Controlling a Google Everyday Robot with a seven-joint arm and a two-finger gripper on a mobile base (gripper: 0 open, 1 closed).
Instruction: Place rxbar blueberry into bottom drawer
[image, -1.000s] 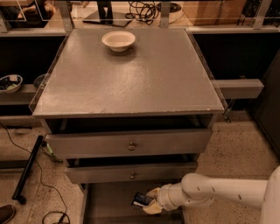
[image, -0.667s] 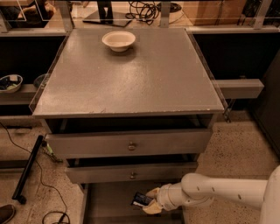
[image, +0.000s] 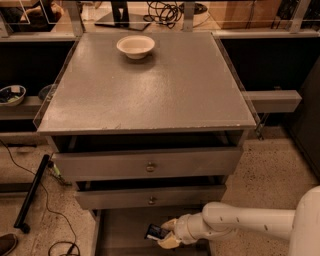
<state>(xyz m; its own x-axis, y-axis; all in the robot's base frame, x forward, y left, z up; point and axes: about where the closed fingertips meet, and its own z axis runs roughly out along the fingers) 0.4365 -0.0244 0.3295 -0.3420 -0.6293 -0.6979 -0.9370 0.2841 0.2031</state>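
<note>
The rxbar blueberry (image: 156, 232) is a small dark wrapper with a bluish patch, held just over the floor of the bottom drawer (image: 120, 227). That drawer is pulled out below the two upper drawers, a wide grey tray. My gripper (image: 165, 233) reaches in from the right on a white arm (image: 240, 222), low at the frame's bottom edge, shut on the bar's right end. Whether the bar touches the tray floor I cannot tell.
Two upper drawers with brass knobs (image: 150, 166) stand slightly ajar above the gripper. A white bowl (image: 135, 46) sits at the back of the cabinet top (image: 150, 90). A black pole (image: 31, 192) and cables lie on the floor to the left.
</note>
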